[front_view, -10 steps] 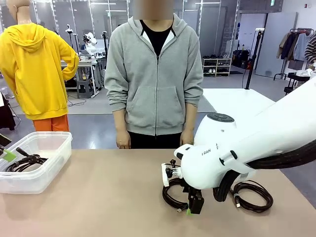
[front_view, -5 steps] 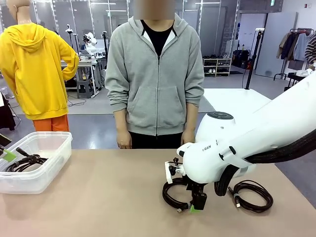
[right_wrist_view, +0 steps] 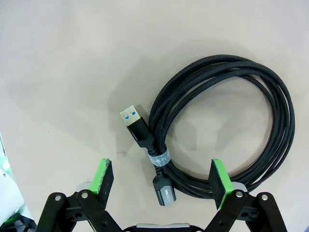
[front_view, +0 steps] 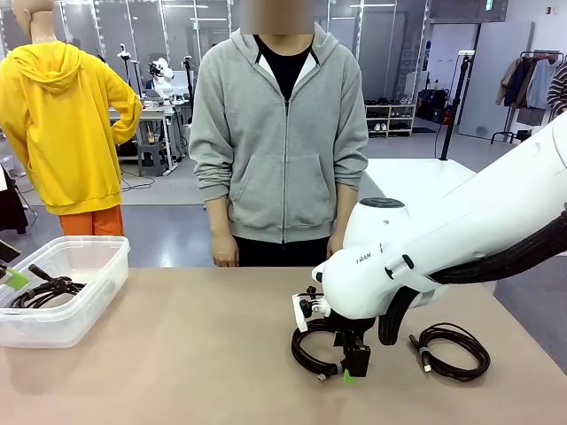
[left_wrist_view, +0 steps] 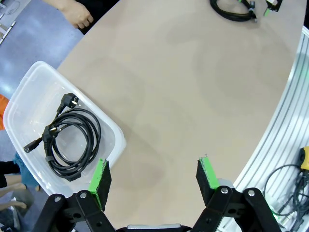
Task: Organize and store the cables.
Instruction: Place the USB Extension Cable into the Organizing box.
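A smooth tan table [front_view: 177,354] is filling the foreground of an open workroom with a grey floor, with shelving and a clothes rack far behind. A person in a grey hoodie [front_view: 279,133] is standing at the far edge, hands hanging by the tabletop's rim.

Three black cables are lying in view, each wound in a round coil. The binned coil [left_wrist_view: 72,140] is resting inside one clear plastic bin [front_view: 97,252] at the table's left end. The middle coil [right_wrist_view: 227,125], a braided cord with a blue-tongued USB plug and a small tie, is lying flat near the table's centre. The right-hand coil [front_view: 454,350] is lying near it but apart, farther right.

The right gripper [right_wrist_view: 161,175] is pointing down over the middle coil, its green pads spread wide on either side of the tied plug section, clamping nothing. The right arm's bulky white body [front_view: 425,257] is hiding part of the middle coil in the front view. The left gripper [left_wrist_view: 153,176] is hovering by the bin's corner, fingers released and empty.
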Motion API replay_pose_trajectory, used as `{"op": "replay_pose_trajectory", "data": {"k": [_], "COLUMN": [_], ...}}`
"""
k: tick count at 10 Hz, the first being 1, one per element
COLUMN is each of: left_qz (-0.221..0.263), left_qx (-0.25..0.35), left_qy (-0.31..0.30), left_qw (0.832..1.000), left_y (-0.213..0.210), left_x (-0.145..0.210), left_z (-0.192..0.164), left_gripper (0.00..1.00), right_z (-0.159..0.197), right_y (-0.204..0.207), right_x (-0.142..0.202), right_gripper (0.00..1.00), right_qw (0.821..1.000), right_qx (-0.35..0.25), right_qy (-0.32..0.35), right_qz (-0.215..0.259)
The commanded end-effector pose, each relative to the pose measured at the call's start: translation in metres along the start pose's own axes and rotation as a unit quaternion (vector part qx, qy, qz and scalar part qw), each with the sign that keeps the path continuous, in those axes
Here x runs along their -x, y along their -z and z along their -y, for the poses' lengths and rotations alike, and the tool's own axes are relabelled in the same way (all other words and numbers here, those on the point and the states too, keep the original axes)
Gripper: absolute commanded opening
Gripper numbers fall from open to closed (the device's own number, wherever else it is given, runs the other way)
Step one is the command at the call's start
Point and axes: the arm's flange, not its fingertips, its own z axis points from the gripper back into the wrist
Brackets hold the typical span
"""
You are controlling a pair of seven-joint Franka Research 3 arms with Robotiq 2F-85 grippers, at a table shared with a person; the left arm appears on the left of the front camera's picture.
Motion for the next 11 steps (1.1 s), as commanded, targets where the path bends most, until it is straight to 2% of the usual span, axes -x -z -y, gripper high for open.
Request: {"op": "replay_pose_trajectory", "data": {"k": [1, 2, 4, 7, 11], "left_qz": [0.0, 0.0, 0.0, 0.0, 0.0], "left_qx": [-0.009, -0.009, -0.009, -0.009, -0.009], "left_qy": [-0.009, -0.009, -0.009, -0.009, -0.009], "left_qw": [1.0, 1.0, 1.0, 1.0, 1.0], "left_y": [0.002, 0.002, 0.002, 0.002, 0.002], "left_x": [-0.003, -0.003, -0.003, -0.003, -0.003], "left_z": [-0.001, -0.001, -0.001, -0.001, -0.001], "left_gripper": [0.9, 0.9, 0.9, 0.9, 0.9], "right_z": [0.007, 0.007, 0.008, 0.008, 0.009], "right_y": [0.005, 0.007, 0.008, 0.01, -0.028], "right_x": [-0.003, -0.004, -0.006, -0.011, -0.025], "right_gripper": [0.83, 0.5, 0.0, 0.02, 0.0], "right_qw": [1.0, 1.0, 1.0, 1.0, 0.999], "right_qx": [-0.006, -0.006, -0.005, -0.012, -0.015], "right_qy": [-0.005, -0.003, 0.0, 0.007, 0.023], "right_qz": [-0.014, -0.012, -0.013, -0.013, -0.022]}}
